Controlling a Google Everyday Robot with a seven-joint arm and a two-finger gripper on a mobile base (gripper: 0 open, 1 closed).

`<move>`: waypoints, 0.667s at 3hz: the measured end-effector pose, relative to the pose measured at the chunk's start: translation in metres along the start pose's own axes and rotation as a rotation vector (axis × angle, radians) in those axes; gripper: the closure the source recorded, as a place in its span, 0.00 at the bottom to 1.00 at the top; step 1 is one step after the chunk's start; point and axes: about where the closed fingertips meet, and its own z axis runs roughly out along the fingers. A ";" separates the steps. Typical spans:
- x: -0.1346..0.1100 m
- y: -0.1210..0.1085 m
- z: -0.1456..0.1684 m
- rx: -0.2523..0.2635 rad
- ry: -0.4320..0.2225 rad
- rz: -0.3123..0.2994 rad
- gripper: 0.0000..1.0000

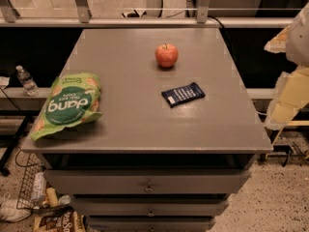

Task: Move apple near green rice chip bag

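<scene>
The apple [166, 55], small, round and red-orange with a short dark stem, sits upright on the grey table top [140, 120], right of the middle towards the back. The green rice chip bag [70, 104], puffy and light green with a dark green circle and white "dang" lettering, lies at the table's left front edge and partly overhangs it. My gripper [288, 100] shows as a pale white and yellowish shape at the frame's right edge, beyond the table's right side, well apart from the apple and the bag.
A small flat dark blue wrapper [183, 94] lies right of centre, in front of the apple. The table has drawers [147, 181] below. A water bottle [27, 80] stands on a ledge at the left. A wire basket and packages [43, 197] lie on the floor.
</scene>
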 end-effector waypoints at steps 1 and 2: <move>0.000 0.000 0.000 0.000 0.000 0.000 0.00; 0.005 -0.018 0.014 0.030 -0.044 0.076 0.00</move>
